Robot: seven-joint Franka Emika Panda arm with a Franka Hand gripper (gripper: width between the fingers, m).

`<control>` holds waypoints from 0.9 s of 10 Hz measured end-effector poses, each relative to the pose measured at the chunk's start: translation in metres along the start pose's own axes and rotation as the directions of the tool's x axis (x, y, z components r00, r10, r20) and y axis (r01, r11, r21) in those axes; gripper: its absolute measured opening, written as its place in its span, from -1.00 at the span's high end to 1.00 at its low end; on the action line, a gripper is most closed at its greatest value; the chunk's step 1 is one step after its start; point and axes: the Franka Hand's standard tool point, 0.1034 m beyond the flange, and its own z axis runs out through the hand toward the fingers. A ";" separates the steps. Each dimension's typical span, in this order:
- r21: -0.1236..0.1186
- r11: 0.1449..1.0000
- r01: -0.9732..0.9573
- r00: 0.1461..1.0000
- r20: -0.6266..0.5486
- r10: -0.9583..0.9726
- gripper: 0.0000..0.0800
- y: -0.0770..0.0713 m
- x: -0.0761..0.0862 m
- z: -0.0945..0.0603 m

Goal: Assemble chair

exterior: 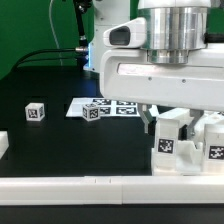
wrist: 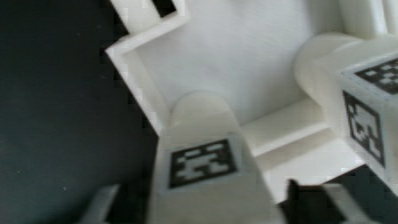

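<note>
In the wrist view a white chair bar with a square tag runs between my fingers. The dark fingertips stand at both of its sides, and my gripper is still closing on it. The bar's far end meets a white chair slab. Another tagged white chair part stands beside it. In the exterior view my gripper hangs low at the right over the tagged white bar, with another tagged chair part next to it. A small tagged chair cube lies apart on the left.
The marker board lies flat behind the gripper, mid-table. A long white border rail runs along the front edge. A white piece sits at the exterior view's far left. The arm's body fills the upper right.
</note>
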 end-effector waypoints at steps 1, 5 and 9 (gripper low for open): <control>0.002 0.995 -0.101 0.995 0.001 0.101 0.29 0.000 0.000 0.000; -0.007 0.799 -0.601 0.799 0.032 0.601 0.29 0.002 0.000 -0.002; 0.000 0.546 -0.838 0.545 0.059 0.836 0.29 0.002 0.002 -0.001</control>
